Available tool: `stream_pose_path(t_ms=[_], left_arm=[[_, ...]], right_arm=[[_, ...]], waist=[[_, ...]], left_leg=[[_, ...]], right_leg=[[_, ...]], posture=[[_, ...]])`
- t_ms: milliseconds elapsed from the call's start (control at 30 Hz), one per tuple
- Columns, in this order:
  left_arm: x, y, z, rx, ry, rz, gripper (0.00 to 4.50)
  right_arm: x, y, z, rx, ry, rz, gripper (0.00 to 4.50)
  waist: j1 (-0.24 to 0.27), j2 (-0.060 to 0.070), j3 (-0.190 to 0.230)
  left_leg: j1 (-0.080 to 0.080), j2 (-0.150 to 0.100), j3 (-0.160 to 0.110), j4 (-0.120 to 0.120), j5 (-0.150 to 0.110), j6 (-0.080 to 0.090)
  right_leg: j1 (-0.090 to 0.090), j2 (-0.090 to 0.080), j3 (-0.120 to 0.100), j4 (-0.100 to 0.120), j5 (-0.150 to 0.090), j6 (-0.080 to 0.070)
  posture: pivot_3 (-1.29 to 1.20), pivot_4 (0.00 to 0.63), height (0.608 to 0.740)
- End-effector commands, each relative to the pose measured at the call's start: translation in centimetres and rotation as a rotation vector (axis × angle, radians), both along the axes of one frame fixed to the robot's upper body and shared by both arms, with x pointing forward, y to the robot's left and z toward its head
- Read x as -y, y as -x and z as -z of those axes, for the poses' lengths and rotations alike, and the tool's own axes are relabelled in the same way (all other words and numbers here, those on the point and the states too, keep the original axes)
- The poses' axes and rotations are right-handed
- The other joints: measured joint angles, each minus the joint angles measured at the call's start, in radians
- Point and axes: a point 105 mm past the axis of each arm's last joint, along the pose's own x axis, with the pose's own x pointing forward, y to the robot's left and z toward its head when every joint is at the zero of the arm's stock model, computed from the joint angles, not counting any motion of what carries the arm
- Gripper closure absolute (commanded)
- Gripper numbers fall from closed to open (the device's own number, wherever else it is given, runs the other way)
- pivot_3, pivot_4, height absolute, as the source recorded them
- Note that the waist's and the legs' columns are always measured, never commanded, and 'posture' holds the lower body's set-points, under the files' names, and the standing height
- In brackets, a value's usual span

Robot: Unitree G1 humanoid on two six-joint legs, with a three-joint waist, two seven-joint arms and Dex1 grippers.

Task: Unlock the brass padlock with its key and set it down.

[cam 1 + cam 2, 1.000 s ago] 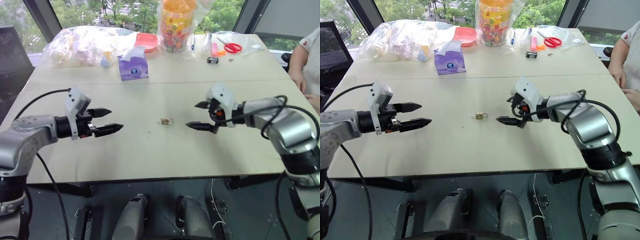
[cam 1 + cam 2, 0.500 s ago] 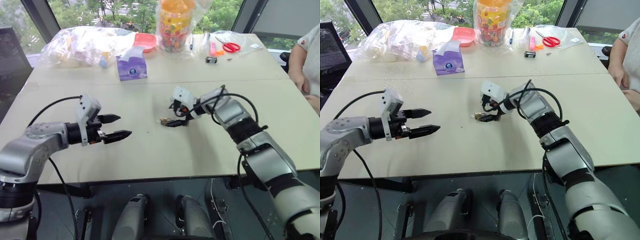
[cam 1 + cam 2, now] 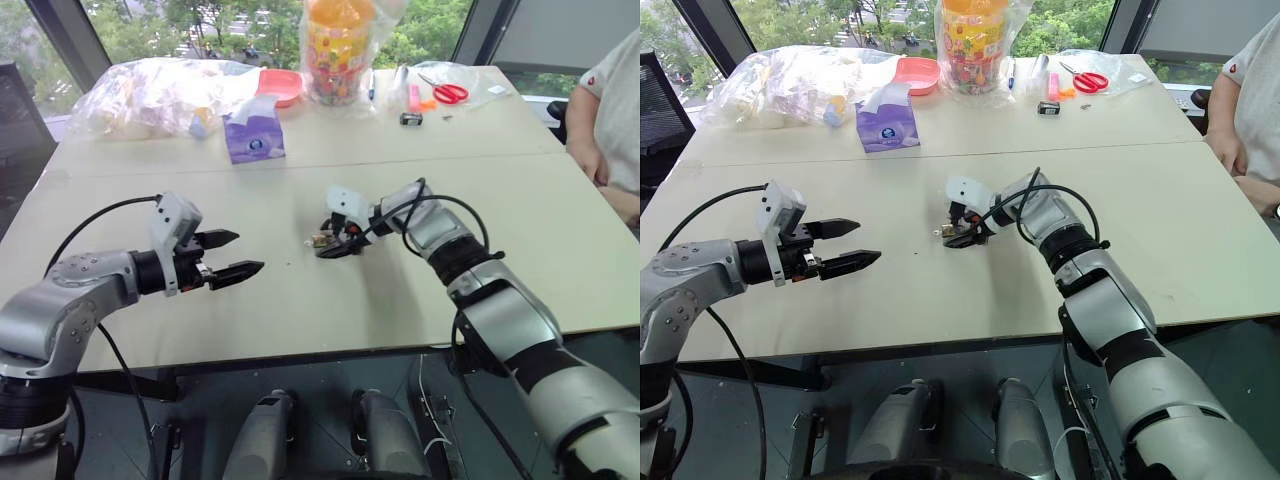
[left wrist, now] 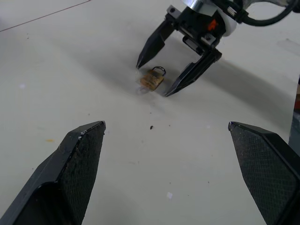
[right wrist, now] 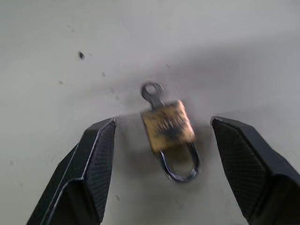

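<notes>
right gripper (image 4: pixel 174 79) fingers straddle brass padlock (image 5: pixel 168 125) w/o touching.

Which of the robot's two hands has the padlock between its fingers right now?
The right hand: its two black fingers straddle the brass padlock lying on the table. The left hand hangs open well off to the side, with nothing between its fingers.

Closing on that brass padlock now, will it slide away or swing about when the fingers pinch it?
The brass padlock lies flat on the smooth table, so it may skate if one finger touches first. It is metal, so probably stiff and dense for its size. Its thin shackle and key stick out at opposite ends and could twist it in the right gripper.
</notes>
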Motion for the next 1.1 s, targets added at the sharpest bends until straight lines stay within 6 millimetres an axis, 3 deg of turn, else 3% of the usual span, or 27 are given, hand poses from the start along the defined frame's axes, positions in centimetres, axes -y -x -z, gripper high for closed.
stream_pose_path(t_ms=[33, 100, 267, 433, 567, 700, 833, 967, 1100], left_arm=[[0.4, -0.2, -0.6, 0.035, 0.000, 0.012, 0.00], [0.3, -0.4, -0.6, 0.036, 0.000, 0.009, 0.00], [-0.3, -1.4, -1.0, 0.048, 0.037, -0.018, 0.00], [-0.1, -3.5, -3.1, 0.048, 0.257, -0.025, 0.00], [1.1, -4.7, -4.7, 0.035, 0.397, 0.064, 0.00], [2.4, -6.0, -6.5, 0.029, 0.503, 0.137, 0.00], [2.8, -7.0, -7.5, 0.024, 0.544, 0.164, 0.00], [3.9, -6.8, -7.9, 0.003, 0.544, 0.250, 1.28], [4.2, -6.9, -7.8, -0.001, 0.529, 0.263, 2.91]], right_arm=[[-0.3, -0.2, -0.4, 0.017, -0.004, -0.002, 2.95], [-0.2, -0.3, -0.7, 0.026, -0.011, 0.001, 3.81], [0.3, -0.5, -2.9, 0.150, -0.029, -0.011, 3.80], [-0.1, 0.0, -8.6, 0.534, -0.099, -0.047, 3.80], [-1.3, 2.8, -12.8, 0.897, -0.159, -0.164, 3.80], [-2.1, 4.8, -13.7, 0.984, -0.188, -0.202, 3.80], [-2.3, 4.9, -14.3, 1.020, -0.199, -0.180, 3.80], [-2.3, 4.9, -14.7, 1.041, -0.203, -0.152, 3.80], [-2.1, 4.7, -14.6, 1.040, -0.194, -0.139, 3.80]], waist=[[0.000, 0.000, 0.000], [0.000, 0.000, 0.000], [0.005, 0.000, 0.000], [0.009, 0.000, 0.000], [0.006, 0.000, 0.000], [0.006, 0.000, 0.000], [0.006, 0.000, 0.000], [0.006, 0.000, 0.000], [0.006, 0.000, 0.000]], left_leg=[[0.000, 0.000, 0.000, 0.000, 0.000, 0.000], [0.001, 0.000, 0.000, 0.000, 0.000, 0.000], [0.001, 0.000, 0.000, 0.000, 0.000, -0.001], [0.001, 0.000, 0.000, 0.000, 0.000, -0.001], [0.001, 0.000, 0.000, 0.000, 0.001, -0.001], [0.001, 0.000, 0.001, 0.001, 0.001, -0.001], [0.001, 0.000, 0.001, 0.002, 0.001, 0.000], [0.001, 0.000, 0.001, 0.002, 0.001, 0.000], [0.001, 0.000, 0.001, 0.002, 0.001, 0.000]], right_leg=[[0.000, 0.000, 0.000, 0.000, 0.000, 0.000], [0.001, 0.000, 0.000, 0.000, 0.000, 0.000], [0.001, 0.000, 0.001, 0.001, 0.000, 0.000], [0.000, 0.000, 0.001, 0.001, 0.000, 0.000], [0.000, 0.000, 0.001, 0.001, 0.000, 0.000], [0.000, 0.000, 0.001, 0.001, 0.000, 0.000], [0.001, 0.000, 0.001, 0.002, 0.000, 0.000], [0.001, 0.000, 0.001, 0.002, 0.000, 0.000], [0.002, 0.000, 0.001, 0.002, 0.000, 0.000]], posture=[[0.00, 0.150, 0.740], [0.00, 0.150, 0.740], [0.00, 0.150, 0.740], [0.00, 0.150, 0.740], [0.00, 0.150, 0.740], [0.00, 0.150, 0.740], [0.00, 0.150, 0.740], [0.00, 0.150, 0.740], [0.00, 0.150, 0.740]])
